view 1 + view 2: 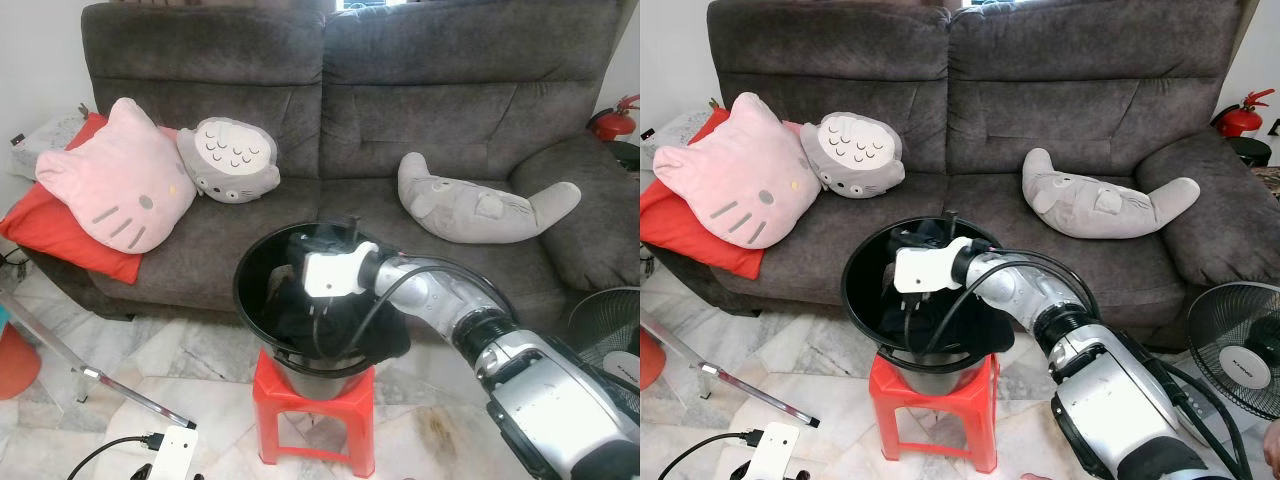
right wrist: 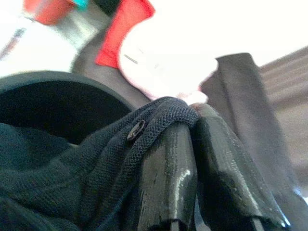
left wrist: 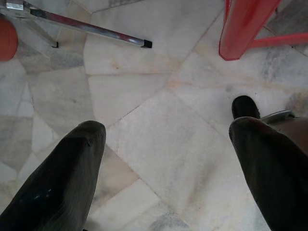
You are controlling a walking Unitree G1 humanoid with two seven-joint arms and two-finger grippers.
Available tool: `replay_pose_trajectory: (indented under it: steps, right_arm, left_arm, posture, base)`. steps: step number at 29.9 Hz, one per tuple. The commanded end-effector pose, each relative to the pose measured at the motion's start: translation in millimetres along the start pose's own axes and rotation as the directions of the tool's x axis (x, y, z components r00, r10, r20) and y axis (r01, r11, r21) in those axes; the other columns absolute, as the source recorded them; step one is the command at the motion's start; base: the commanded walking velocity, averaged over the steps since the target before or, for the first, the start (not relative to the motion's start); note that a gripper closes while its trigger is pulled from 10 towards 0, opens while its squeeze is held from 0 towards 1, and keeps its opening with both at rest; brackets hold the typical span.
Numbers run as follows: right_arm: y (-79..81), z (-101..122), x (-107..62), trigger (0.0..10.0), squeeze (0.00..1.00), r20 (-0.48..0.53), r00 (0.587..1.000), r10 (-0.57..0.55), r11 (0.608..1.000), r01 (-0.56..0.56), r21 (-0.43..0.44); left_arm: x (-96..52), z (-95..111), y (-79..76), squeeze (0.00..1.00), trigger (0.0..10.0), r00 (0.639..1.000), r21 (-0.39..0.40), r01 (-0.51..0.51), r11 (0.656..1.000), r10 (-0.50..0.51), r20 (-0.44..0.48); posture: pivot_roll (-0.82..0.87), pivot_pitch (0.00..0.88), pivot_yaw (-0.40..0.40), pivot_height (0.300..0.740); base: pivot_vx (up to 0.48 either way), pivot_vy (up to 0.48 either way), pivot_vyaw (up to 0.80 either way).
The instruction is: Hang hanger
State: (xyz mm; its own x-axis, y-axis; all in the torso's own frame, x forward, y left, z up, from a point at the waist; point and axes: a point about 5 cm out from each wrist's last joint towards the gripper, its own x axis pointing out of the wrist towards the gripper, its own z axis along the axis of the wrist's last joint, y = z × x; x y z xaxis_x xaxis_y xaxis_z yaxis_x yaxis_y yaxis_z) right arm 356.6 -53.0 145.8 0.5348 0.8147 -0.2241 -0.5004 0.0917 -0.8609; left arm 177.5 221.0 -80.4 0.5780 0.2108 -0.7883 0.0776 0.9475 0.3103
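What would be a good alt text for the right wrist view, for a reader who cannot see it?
Close up, the right claw is shut on a fold of dark knitted garment bearing a small black button, lifted just above a black bucket. Behind, out of focus, lie a pink cushion, a red cushion and the grey sofa.

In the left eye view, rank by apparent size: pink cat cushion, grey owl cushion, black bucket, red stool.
1. pink cat cushion and black bucket: look alike, not ranked; the right arm covers part of the bucket
2. red stool, partly hidden under the bucket
3. grey owl cushion
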Motion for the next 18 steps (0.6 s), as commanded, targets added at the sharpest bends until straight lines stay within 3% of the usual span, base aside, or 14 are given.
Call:
replay_pose_trajectory:
  steps: [1,8,12,18]
  right_arm:
    - [1.2,7.0,3.4,0.0,0.0,0.046,0.998,0.036,0.999,-0.035,-0.006]
    - [14.1,11.0,-0.9,0.0,0.0,0.134,0.985,0.108,0.989,-0.12,0.081]
    - [31.7,18.8,-5.6,0.0,0.0,0.238,0.951,0.2,0.969,-0.227,0.093]
    - [47.7,13.1,-11.4,0.0,0.0,0.226,0.934,0.276,0.948,-0.303,0.094]
  left_arm:
    - [-0.6,-4.6,2.5,0.0,10.0,1.0,0.001,-0.017,1.0,0.017,-0.017]
    - [-0.8,-5.4,2.4,0.0,10.0,1.0,0.008,-0.015,1.0,0.015,-0.018]
    - [-0.8,-5.7,2.9,0.0,10.0,1.0,0.014,-0.015,1.0,0.015,-0.019]
    - [-0.8,-5.7,2.6,0.0,10.0,1.0,0.011,-0.017,1.0,0.017,-0.018]
  posture:
    - [-0.02,0.0,0.055,0.74]
    - [-0.03,0.0,0.06,0.74]
    - [-0.04,0.0,0.064,0.74]
    - [-0.03,0.0,0.057,0.74]
  base:
    - [0.0,0.0,0.0]
    - [0.0,0.0,0.0]
    - [0.0,0.0,0.0]
    - [0.0,0.0,0.0]
